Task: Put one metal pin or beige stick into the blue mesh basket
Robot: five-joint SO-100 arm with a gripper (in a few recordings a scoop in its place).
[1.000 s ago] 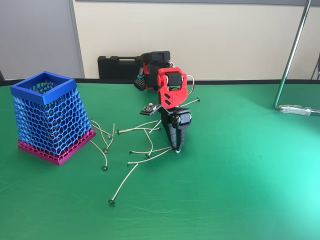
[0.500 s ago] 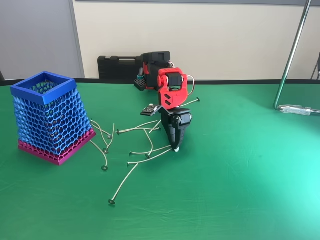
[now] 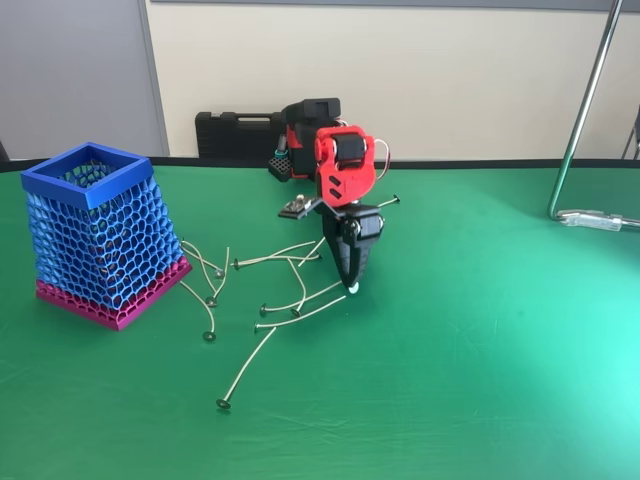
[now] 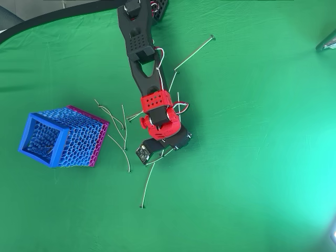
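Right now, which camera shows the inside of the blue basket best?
The overhead view: it looks down through the basket's open square rim. The fixed view shows its mesh wall, rim and pink base from the side.

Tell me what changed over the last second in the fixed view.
The gripper rose slightly off the green table, its fingers closed at the end of a thin beige stick, and the red wrist shifted up. The blue honeycomb-mesh basket and the other sticks stayed put.

No legible text or labels, seemingly.
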